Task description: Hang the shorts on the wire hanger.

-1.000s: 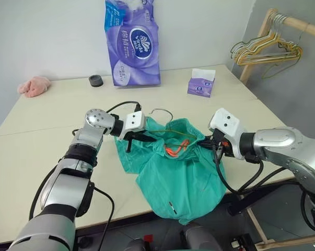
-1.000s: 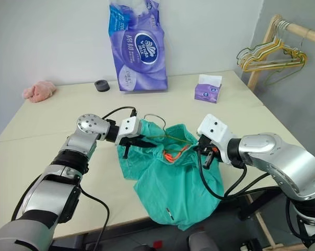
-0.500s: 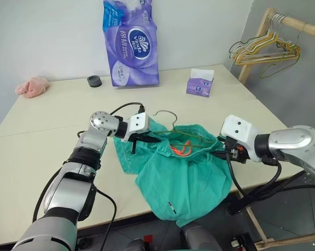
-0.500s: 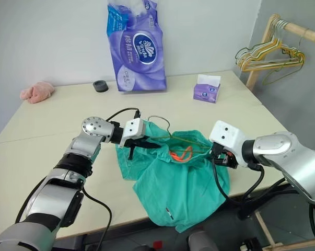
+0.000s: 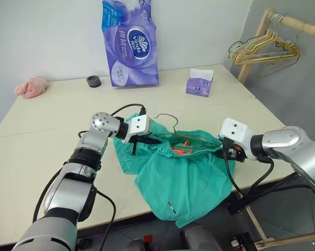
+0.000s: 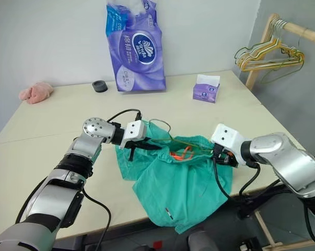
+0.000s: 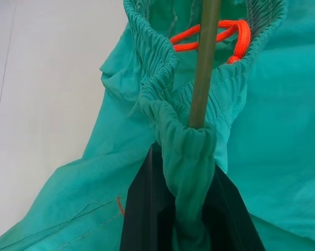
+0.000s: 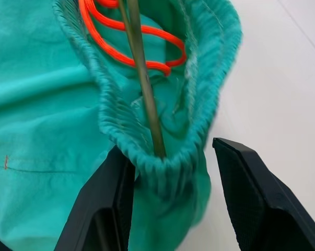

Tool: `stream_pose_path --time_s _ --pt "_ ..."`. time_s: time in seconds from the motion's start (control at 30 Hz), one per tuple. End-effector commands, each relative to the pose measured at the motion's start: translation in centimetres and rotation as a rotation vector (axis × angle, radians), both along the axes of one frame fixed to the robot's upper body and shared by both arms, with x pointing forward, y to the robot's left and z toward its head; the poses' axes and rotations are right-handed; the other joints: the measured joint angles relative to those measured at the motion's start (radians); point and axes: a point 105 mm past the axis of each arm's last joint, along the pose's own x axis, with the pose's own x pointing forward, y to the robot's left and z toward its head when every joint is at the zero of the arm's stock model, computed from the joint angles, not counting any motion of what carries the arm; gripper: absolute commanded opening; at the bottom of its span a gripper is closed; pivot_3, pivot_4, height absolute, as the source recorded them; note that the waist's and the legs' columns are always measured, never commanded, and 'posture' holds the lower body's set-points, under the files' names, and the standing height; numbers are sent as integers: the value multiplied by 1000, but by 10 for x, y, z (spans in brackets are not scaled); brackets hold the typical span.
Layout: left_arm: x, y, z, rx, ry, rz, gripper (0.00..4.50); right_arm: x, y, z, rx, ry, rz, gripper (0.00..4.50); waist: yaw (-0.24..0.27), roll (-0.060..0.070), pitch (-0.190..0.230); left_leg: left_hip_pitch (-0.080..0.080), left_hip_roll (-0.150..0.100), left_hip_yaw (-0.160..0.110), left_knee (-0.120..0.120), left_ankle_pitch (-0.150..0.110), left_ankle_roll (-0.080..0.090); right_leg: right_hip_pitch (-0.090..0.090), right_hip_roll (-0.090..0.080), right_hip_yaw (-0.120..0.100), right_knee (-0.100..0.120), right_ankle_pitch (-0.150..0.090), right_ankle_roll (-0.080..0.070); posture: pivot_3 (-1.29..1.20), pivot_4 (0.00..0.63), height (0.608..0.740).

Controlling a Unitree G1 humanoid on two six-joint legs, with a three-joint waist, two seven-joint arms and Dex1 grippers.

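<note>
The shorts (image 5: 184,172) lie at the table (image 5: 37,141) edge, with the hanger (image 7: 203,68) inside the waistband. The left tool (image 7: 191,209) pinches the waistband; the right tool (image 8: 170,201) stands spread around the other end. To finish well, it should pull the band evenly over both hanger ends.

The shorts (image 5: 183,178) are plain teal-green with an orange drawstring (image 5: 181,149). The wire hanger (image 7: 205,57) is dark olive. The tissue pack (image 5: 130,44) is purple with white print, the tissue box (image 5: 200,83) purple and white, the cloth (image 5: 31,87) pink, the table (image 5: 37,136) cream.
</note>
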Motion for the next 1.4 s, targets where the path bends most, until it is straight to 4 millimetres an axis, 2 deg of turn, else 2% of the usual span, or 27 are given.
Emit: stream_pose_path --time_s 0.03,0.4,0.5,0.67,0.7,0.77,0.8,0.87,0.97,1.27,1.3,1.4 --pt "3 0 6 0 -44 -1 0 7 9 9 -5 -47 41 2432 -1 0 0 0 0 0 0 0 0 0 0 0 0 0 0 -293 44 740" --pt "5 -3 7 -25 -49 14 0 4 22 -10 -62 19 140 2432 -2 0 0 0 0 -1 0 0 0 0 0 0 0 0 0 -288 45 740" --pt "5 -4 8 -34 -47 15 0 7 24 -13 -75 11 152 1853 -2 0 0 0 0 -1 0 0 0 0 0 -1 0 0 0 -286 44 740" --pt "6 -4 11 -59 -55 26 0 10 25 -15 -83 3 160 230 -2 0 0 0 0 -1 0 0 0 0 0 -1 1 0 0 -284 44 740" --pt "7 -5 13 -69 -57 34 0 10 26 -15 -81 1 162 42 -2 0 0 0 0 -1 0 0 0 0 0 -1 0 0 0 -284 44 740" --pt "12 -6 18 -112 -59 68 0 10 27 -15 -79 -1 166 42 -2 0 0 0 0 -1 0 0 0 0 0 -1 1 0 0 -280 44 740" --pt "13 -6 21 -129 -56 82 482 10 27 -15 -78 -3 168 0 -2 0 0 0 0 -1 0 0 0 0 0 -1 1 0 0 -281 43 740" --pt "15 -3 23 -136 -48 94 817 10 26 -13 -77 -5 170 0 -2 0 0 0 0 -1 0 0 0 0 -1 -1 1 0 0 -281 44 740" --pt "19 8 25 -127 -52 129 1605 9 23 -8 -70 -7 166 0 -3 0 0 0 0 -1 0 0 0 0 -1 -1 1 0 0 -284 44 740" --pt "29 40 29 -97 -65 232 4313 3 12 9 -68 -22 172 0 -7 0 0 0 0 -1 0 0 0 0 -1 -3 1 0 0 -285 44 740" --pt "30 41 29 -101 -68 242 4481 3 12 10 -66 -24 172 0 -7 0 0 0 0 -1 0 0 0 0 -1 -3 1 0 0 -285 44 740" --pt "33 37 35 -145 -70 255 4481 2 11 11 -62 -27 168 0 -7 0 0 0 0 -1 0 0 0 0 -1 -3 1 0 0 -285 44 740"
